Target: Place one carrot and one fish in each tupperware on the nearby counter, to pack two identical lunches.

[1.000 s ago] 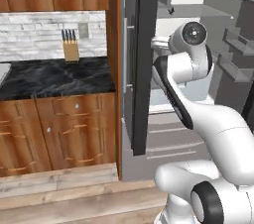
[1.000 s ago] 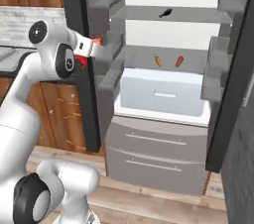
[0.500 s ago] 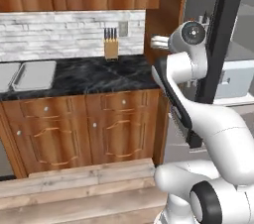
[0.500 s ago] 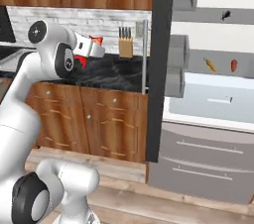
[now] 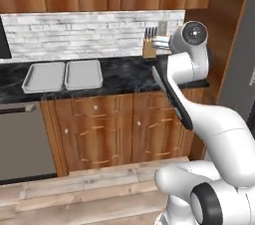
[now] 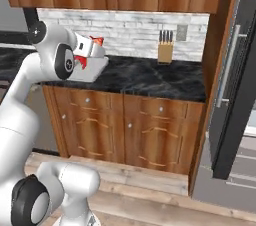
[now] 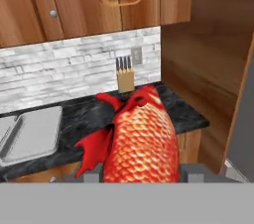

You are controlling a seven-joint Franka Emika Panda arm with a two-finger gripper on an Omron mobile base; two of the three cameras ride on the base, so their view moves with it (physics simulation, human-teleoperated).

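Gripper [image 7: 141,178] clamped on red fish [image 7: 141,143], keep it level, carry toward 2 empty tupperware [image 5: 63,75] mid-left, release low inside 1.

Bare counter [image 5: 124,74] lies between tupperware [image 5: 83,73] and knife block [image 5: 149,47].

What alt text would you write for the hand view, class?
A bright red fish with spiky fins is held in the gripper, close to the camera. Behind it, a black marble counter carries two grey trays at left and a knife block against a white-brick wall.
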